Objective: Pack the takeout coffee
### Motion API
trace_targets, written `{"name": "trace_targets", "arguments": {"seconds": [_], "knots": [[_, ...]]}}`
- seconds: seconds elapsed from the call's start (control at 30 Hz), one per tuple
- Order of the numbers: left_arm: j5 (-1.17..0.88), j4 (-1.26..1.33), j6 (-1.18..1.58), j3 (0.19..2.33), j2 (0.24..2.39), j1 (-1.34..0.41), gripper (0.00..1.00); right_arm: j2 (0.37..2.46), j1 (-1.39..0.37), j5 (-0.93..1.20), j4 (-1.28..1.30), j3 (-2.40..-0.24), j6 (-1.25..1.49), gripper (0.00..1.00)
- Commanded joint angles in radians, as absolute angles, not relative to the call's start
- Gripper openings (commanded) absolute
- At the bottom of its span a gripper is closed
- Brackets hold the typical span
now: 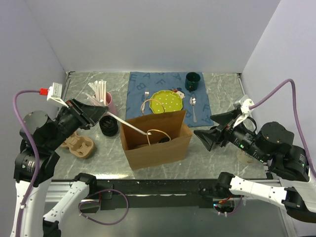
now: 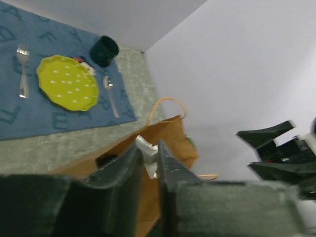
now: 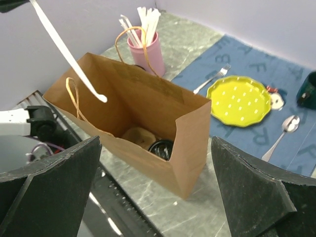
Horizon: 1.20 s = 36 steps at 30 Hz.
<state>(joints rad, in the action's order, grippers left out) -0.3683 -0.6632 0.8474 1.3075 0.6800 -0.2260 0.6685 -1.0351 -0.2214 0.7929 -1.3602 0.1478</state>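
Note:
The takeout coffee [image 3: 161, 148], a black cup with a round lid, stands at the bottom of the open brown paper bag [image 1: 158, 148] beside a tan thing [image 3: 137, 137]. Another black round cup [image 1: 107, 126] stands on the table left of the bag. My left gripper [image 1: 101, 112] is up at the bag's left, shut on the end of a white straw [image 1: 129, 125] that slants down over the bag's mouth. In the left wrist view the left gripper [image 2: 150, 148] pinches the straw's white end [image 2: 148, 153]. My right gripper [image 1: 201, 136] hangs open just right of the bag, holding nothing.
A pink cup of white straws [image 1: 106, 101] stands behind the left gripper. A cardboard cup carrier [image 1: 80, 146] lies at front left. The blue mat [image 1: 136, 96] carries a yellow-green plate [image 1: 167, 102], fork, spoon [image 1: 193, 104] and dark green mug [image 1: 192, 80].

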Motion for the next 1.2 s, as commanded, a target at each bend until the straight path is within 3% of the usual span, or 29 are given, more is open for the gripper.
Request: {"name": "trace_targets", "arguments": {"seconds": [0.0, 0.03, 0.07, 0.17, 0.23, 0.3, 0.67, 0.8, 1.17], "knots": [[-0.341, -0.711, 0.738, 1.302, 0.692, -0.227, 0.42, 0.715, -1.032, -0.271, 0.886, -1.428, 0.271, 1.00], [-0.348, -0.715, 0.721, 1.302, 0.692, -0.227, 0.48, 0.722, -1.032, -0.278, 0.906, -1.452, 0.290, 1.00], [-0.385, -0.713, 0.692, 1.301, 0.690, -0.227, 0.62, 0.729, -1.031, -0.278, 0.926, -1.463, 0.305, 1.00], [-0.399, -0.725, 0.663, 1.316, 0.690, -0.227, 0.79, 0.749, -1.032, -0.281, 1.018, -1.503, 0.357, 1.00], [-0.394, -0.756, 0.646, 1.359, 0.693, -0.227, 0.84, 0.768, -1.034, -0.273, 1.089, -1.534, 0.399, 1.00], [-0.382, -0.781, 0.614, 1.391, 0.690, -0.227, 0.99, 0.793, -1.031, -0.275, 1.143, -1.577, 0.454, 1.00], [-0.365, -0.821, 0.569, 1.318, 0.534, -0.227, 0.97, 0.905, -1.031, -0.302, 1.406, -1.710, 0.871, 1.00], [-0.377, -0.815, 0.578, 1.293, 0.502, -0.227, 0.97, 0.936, -1.032, -0.287, 1.459, -1.714, 0.907, 1.00], [-0.382, -0.801, 0.591, 1.282, 0.500, -0.227, 0.97, 0.824, -1.032, -0.304, 1.309, -1.646, 0.858, 1.00]]}}
